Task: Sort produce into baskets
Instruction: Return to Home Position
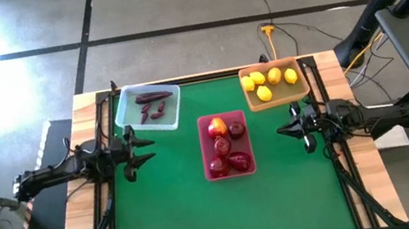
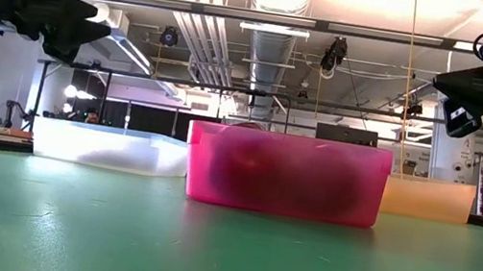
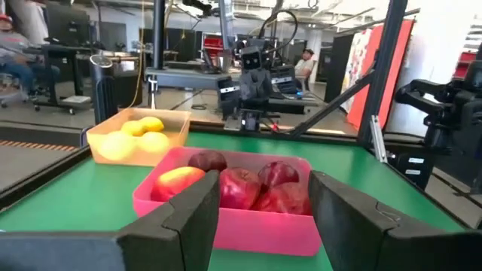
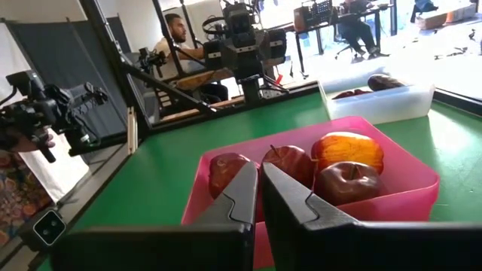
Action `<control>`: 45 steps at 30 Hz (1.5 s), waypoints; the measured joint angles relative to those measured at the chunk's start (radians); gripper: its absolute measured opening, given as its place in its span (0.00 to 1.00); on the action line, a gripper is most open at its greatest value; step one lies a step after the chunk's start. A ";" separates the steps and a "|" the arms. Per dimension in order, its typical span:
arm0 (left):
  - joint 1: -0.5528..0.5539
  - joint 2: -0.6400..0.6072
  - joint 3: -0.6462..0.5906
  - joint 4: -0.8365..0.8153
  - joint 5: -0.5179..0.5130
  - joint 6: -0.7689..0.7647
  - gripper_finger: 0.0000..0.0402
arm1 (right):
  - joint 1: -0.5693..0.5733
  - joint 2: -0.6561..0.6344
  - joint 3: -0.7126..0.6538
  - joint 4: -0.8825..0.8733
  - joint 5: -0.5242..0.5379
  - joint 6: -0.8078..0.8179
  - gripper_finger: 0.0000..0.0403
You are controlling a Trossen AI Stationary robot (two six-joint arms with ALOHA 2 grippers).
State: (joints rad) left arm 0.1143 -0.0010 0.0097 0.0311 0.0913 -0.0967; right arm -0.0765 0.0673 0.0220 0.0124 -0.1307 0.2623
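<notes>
- The produce is shown fully sorted: lemons (image 1: 274, 75) in the tan-orange tray (image 1: 289, 99), red fruits (image 1: 223, 145) in the pink-red tray (image 1: 204, 154), maroon pieces (image 1: 155, 106) in the pale blue tray (image 1: 130, 117).
- The left gripper (image 3: 263, 188), by the table's left edge, is partly open and empty. The right gripper (image 4: 260, 177), by the right edge, is pinched together on nothing.
- The red fruits are judged light, firm and glossy, hence slip-prone. A grasp across the widest girth is advised.

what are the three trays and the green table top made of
Pale blue tray: likely translucent plastic; light glows through its wall. Pink tray: translucent plastic; fruit shows darkly through. Tan-orange tray: similar plastic, glowing. Green table top: matte, perhaps felt or rubber mat; no sharp reflections.
</notes>
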 joint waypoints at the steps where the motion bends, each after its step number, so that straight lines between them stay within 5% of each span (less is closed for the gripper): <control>1: 0.000 0.000 0.000 0.000 0.002 0.001 0.46 | 0.000 0.000 0.000 0.000 0.000 0.000 0.03; 8: 0.002 0.000 0.049 -0.095 0.004 -0.010 0.46 | 0.000 0.000 0.000 0.000 0.000 0.000 0.03; 17: 0.001 0.025 0.060 -0.122 0.004 -0.511 0.46 | 0.000 0.001 0.000 0.000 0.000 0.000 0.03; 45: 0.001 0.032 0.060 -0.119 0.003 -0.516 0.46 | 0.000 0.001 0.000 0.000 0.000 0.000 0.03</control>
State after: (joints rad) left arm 0.1150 0.0315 0.0696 -0.0879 0.0940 -0.6125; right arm -0.0765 0.0681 0.0223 0.0124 -0.1307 0.2619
